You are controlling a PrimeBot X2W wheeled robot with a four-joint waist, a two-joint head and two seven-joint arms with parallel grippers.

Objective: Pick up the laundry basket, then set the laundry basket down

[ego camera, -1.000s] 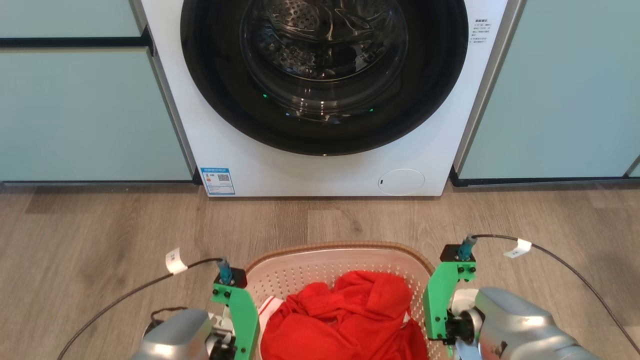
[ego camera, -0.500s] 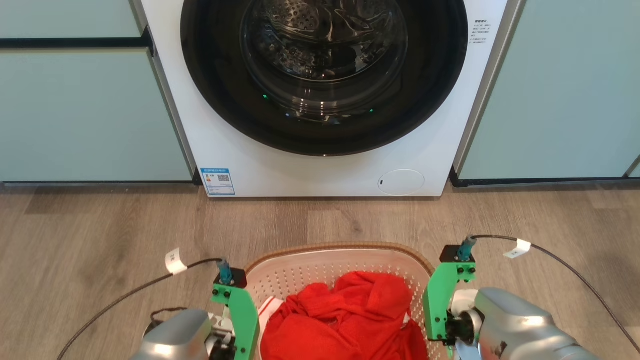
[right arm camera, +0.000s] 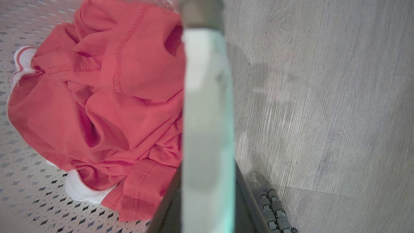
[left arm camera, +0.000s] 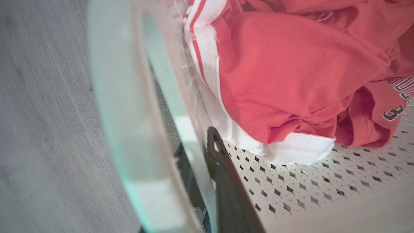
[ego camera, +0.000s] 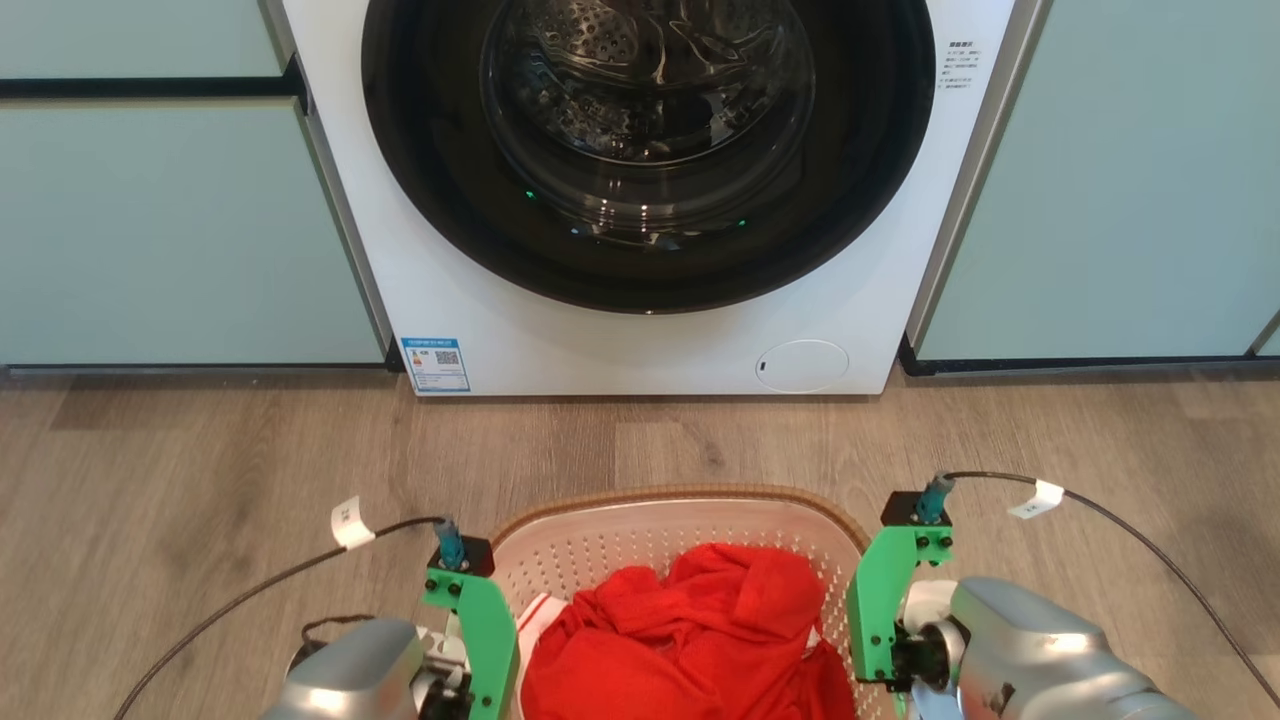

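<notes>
Both grippers clamped on basket sides, washer door shut at top of head frame
Basket (ego camera: 680, 496) sits at bottom centre of the head frame, below the washer (ego camera: 640, 340), over wood floor (ego camera: 200, 470); can't tell if it rests on the floor. Left gripper (left arm camera: 197, 149) is closed across the basket's left wall, one dark finger inside, one outside. Right gripper (right arm camera: 207, 194) is closed on the right rim, a finger each side. Red clothes (ego camera: 690, 640) with white trim piled inside
</notes>
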